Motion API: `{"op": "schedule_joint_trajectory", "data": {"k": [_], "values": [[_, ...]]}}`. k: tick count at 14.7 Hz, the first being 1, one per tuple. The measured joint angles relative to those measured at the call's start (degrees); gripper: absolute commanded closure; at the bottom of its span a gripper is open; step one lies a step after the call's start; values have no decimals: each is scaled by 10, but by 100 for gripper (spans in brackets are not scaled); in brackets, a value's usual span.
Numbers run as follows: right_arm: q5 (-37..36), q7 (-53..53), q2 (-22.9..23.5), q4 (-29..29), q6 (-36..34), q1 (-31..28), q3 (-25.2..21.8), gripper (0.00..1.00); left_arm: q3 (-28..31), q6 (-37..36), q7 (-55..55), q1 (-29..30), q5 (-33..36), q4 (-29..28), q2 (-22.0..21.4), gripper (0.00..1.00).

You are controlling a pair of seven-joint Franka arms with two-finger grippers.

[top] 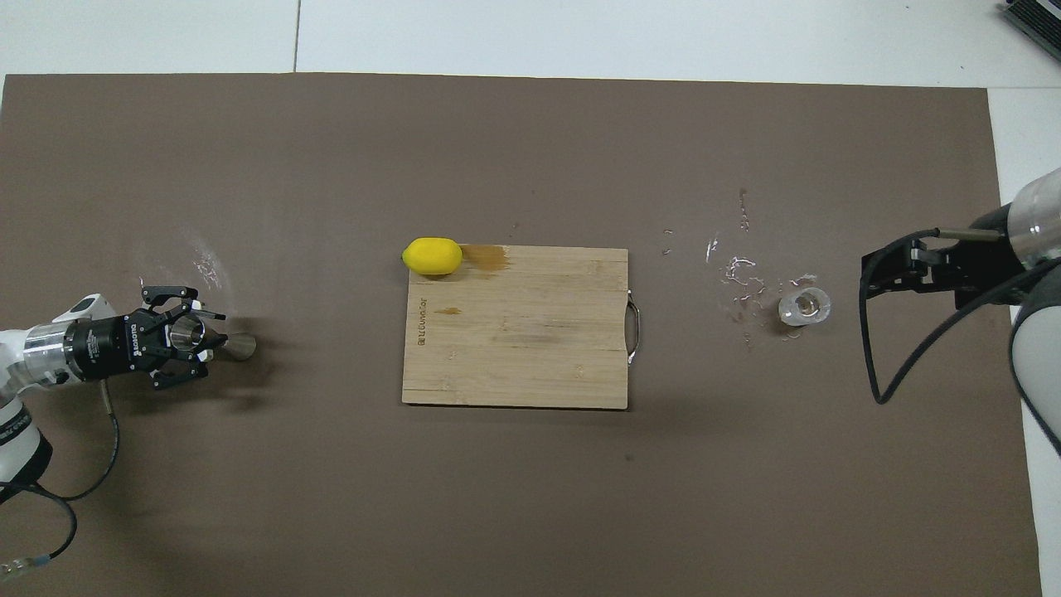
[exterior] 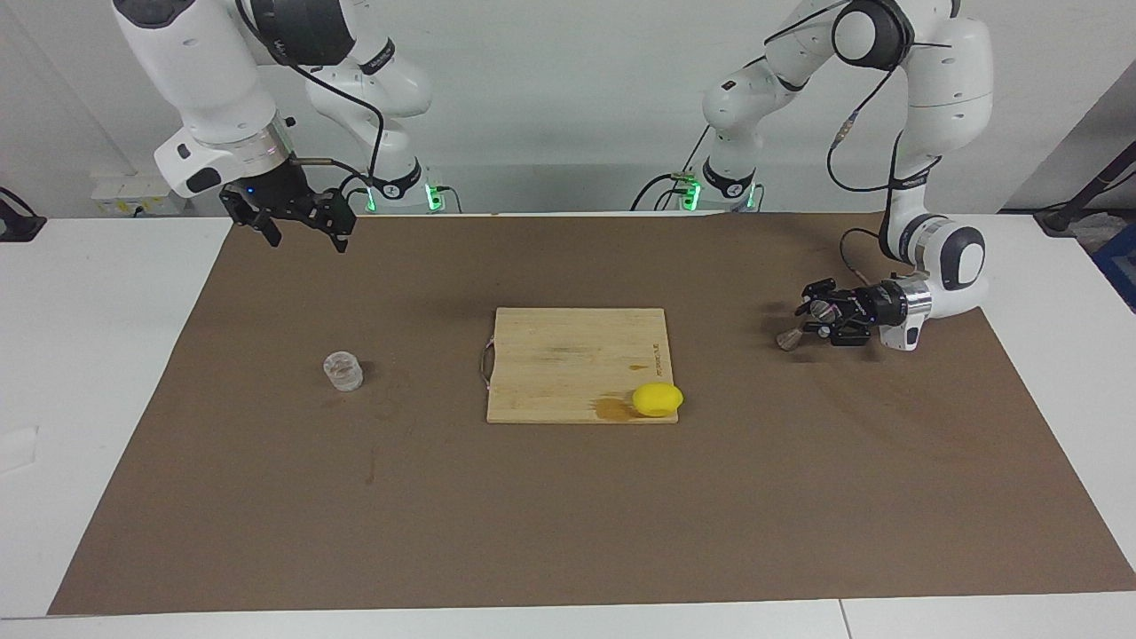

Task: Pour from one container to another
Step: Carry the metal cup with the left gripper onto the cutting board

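Note:
The clear glass cup [exterior: 343,371] [top: 804,306] stands alone on the brown mat toward the right arm's end. The metal jigger [exterior: 789,336] [top: 239,346] is toward the left arm's end, leaning, its lower cone down by the mat. My left gripper [exterior: 818,311] [top: 192,333] lies low and level there, shut on the jigger's upper cone. My right gripper [exterior: 302,232] [top: 866,267] hangs open and holds nothing, over the mat's edge by its base, apart from the cup.
A wooden cutting board [exterior: 568,351] [top: 530,356] lies mid-mat with a yellow lemon [exterior: 658,399] [top: 432,255] on its corner beside a wet stain. Spilled drops [top: 738,274] glisten on the mat [exterior: 568,515] beside the glass cup.

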Motion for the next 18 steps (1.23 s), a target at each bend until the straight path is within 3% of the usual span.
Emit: {"op": "schedule_joint_trajectory", "data": {"k": [8, 14, 18], "values": [[0, 0, 0, 0, 0, 0, 0, 0, -1, -3, 2, -33, 0, 0, -17, 80], [0, 0, 0, 0, 0, 0, 0, 0, -2, -3, 1, -89, -1, -9, -67, 82], [0, 0, 0, 0, 0, 0, 0, 0, -2, 13, 1, -134, -38, -29, -92, 81]]}}
